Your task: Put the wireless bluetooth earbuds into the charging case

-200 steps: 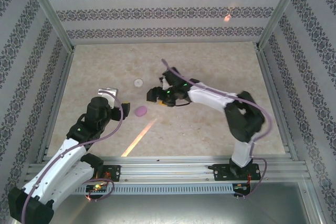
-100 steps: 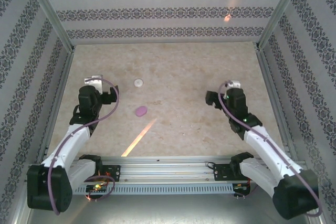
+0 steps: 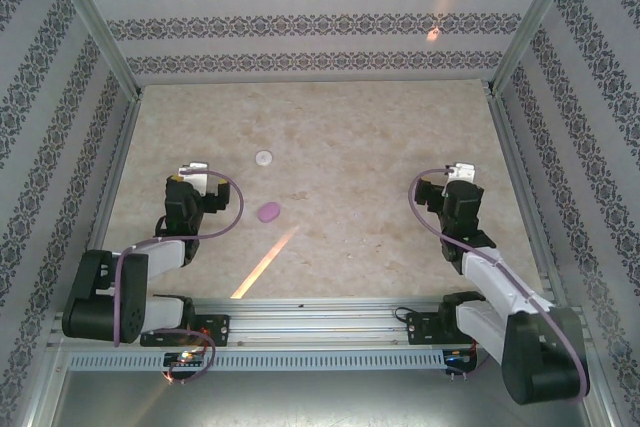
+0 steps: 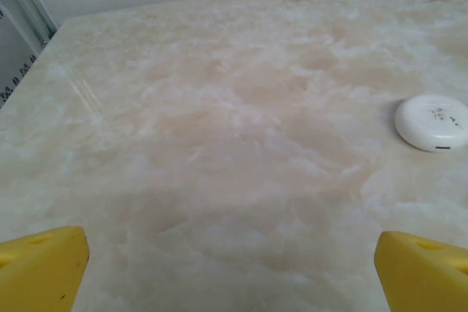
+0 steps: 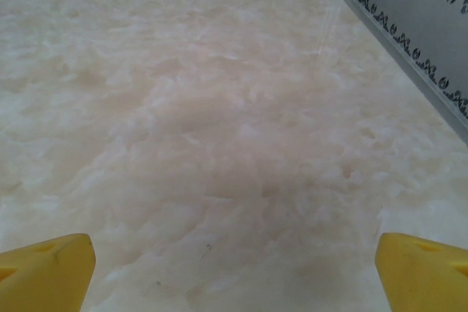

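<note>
The charging case (image 3: 268, 212) is a small pink oval lying shut on the marble table, left of centre. The earbuds are hidden. My left gripper (image 3: 191, 174) is drawn back to the left of the case, well apart from it. In the left wrist view its yellow fingertips (image 4: 40, 268) stand wide apart over bare table, so the left gripper (image 4: 234, 272) is open and empty. My right gripper (image 3: 457, 176) is pulled back at the right side, far from the case. The right gripper (image 5: 234, 272) is open too, with nothing between its yellow fingertips (image 5: 424, 268).
A flat white round disc (image 3: 263, 157) lies behind the case, and the white disc (image 4: 433, 122) sits ahead and right of the left fingers. Patterned walls (image 3: 320, 22) with metal frame posts enclose the table. A streak of light (image 3: 265, 262) crosses the near table.
The right arm has swung away from the case to the right side and folded back. The left arm has also folded back. Both grippers have opened wider.
</note>
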